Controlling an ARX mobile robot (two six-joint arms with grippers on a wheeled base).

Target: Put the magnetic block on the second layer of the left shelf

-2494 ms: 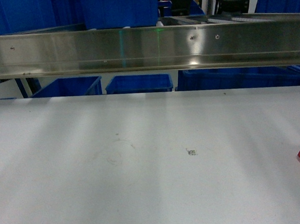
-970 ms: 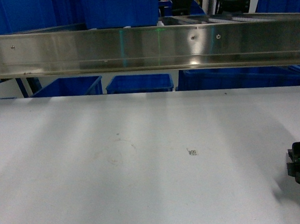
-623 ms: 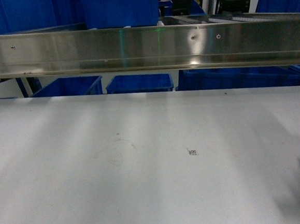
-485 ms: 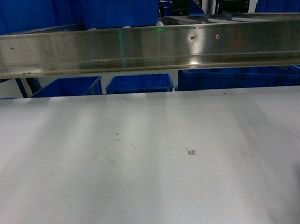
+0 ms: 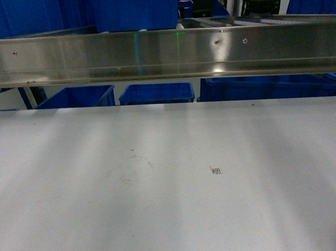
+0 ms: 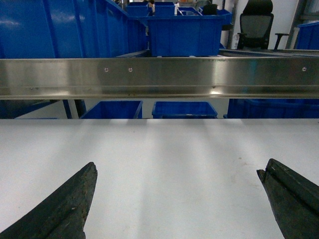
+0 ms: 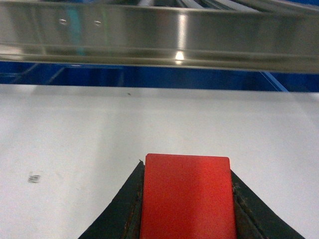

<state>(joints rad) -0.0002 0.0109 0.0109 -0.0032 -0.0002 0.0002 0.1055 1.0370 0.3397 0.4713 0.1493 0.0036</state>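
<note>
The magnetic block (image 7: 187, 199), a plain bright red cube, shows only in the right wrist view, low in the middle. My right gripper (image 7: 186, 169) is shut on it, one dark finger pressed against each side, a little above the white tabletop (image 7: 75, 129). My left gripper (image 6: 177, 168) hovers open over the same tabletop (image 6: 174, 144), its fingers (image 6: 75, 199) far apart with nothing between them. The head view holds no gripper and no block. The left shelf second layer is out of view.
A wide steel beam (image 5: 162, 53) crosses above the table's far edge. Blue tubs (image 5: 155, 93) stand behind and below it, with larger blue tubs (image 6: 184, 30) higher up. A black office chair (image 6: 256, 22) is at the far right. A small printed mark (image 5: 216, 170) lies on the tabletop.
The red block lay at the right edge of the head view. My right gripper came down on it, closed, and carried it out of that view to the right.
</note>
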